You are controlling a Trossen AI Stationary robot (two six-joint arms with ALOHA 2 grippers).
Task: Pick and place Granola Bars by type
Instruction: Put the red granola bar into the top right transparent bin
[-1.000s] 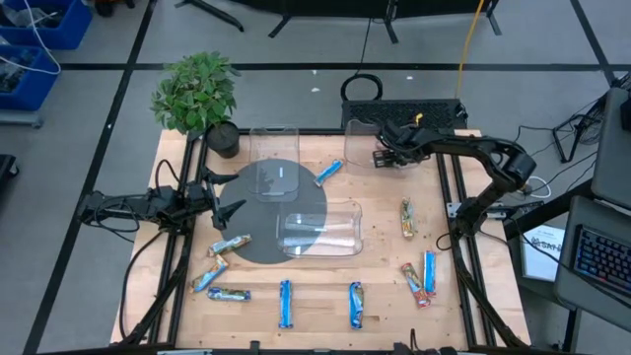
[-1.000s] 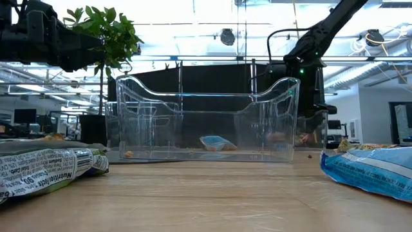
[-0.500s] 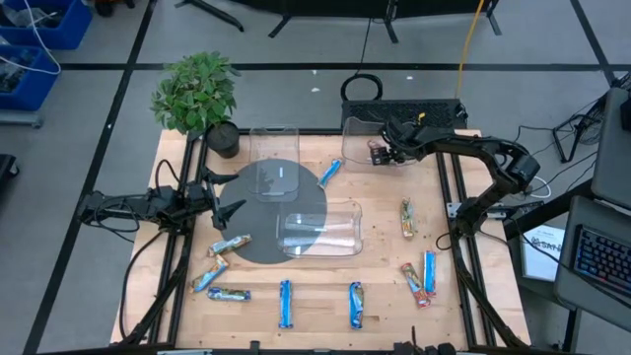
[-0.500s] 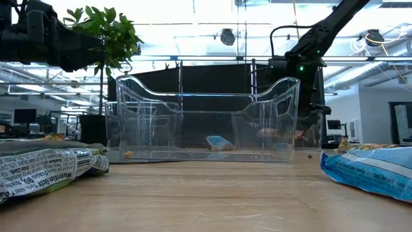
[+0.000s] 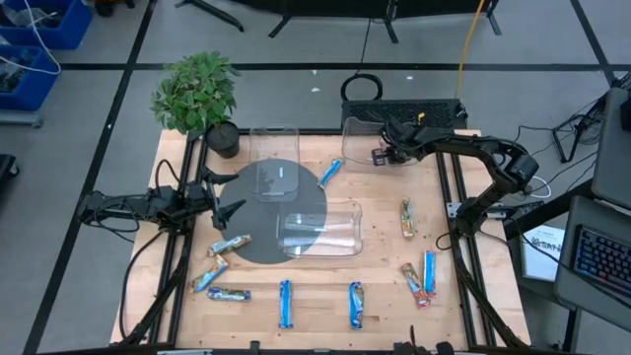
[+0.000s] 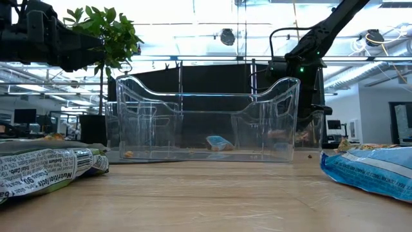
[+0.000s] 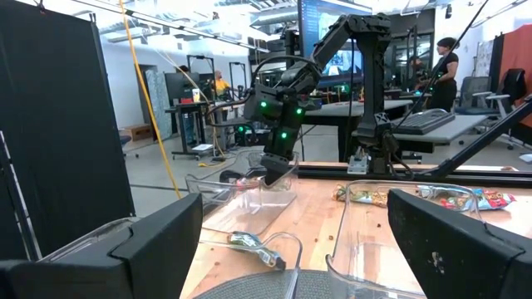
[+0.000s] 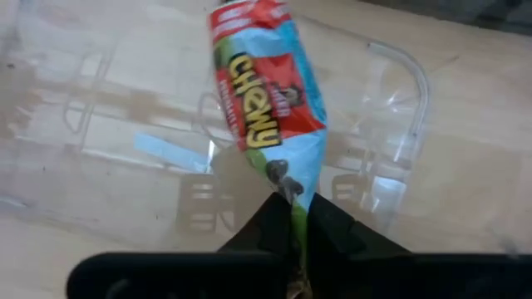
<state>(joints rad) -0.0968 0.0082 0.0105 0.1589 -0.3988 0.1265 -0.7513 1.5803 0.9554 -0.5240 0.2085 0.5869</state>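
Note:
My right gripper reaches down into the clear far-right bin. It is shut on a red, green and blue granola bar. Several more granola bars lie flat on the wooden table: a blue one by the bins, blue ones near the front edge, tan ones at the left and multicolour ones at the right. At the table's left edge my left gripper hovers open, holding nothing. My right gripper pinches the bar's tapered green end between its two fingers. The bar runs straight on from the fingertips, inside the bin. Whether its red far end rests on the bin's floor, I cannot tell.
A second clear bin stands at the far middle. A third stands at the centre, half on a grey disc. A potted plant occupies the far left corner. Bare wood shows between the bins and the front row of bars.
My right gripper has shifted slightly toward the table's left above the far-right bin, and the bar has shifted with it inside the bin.

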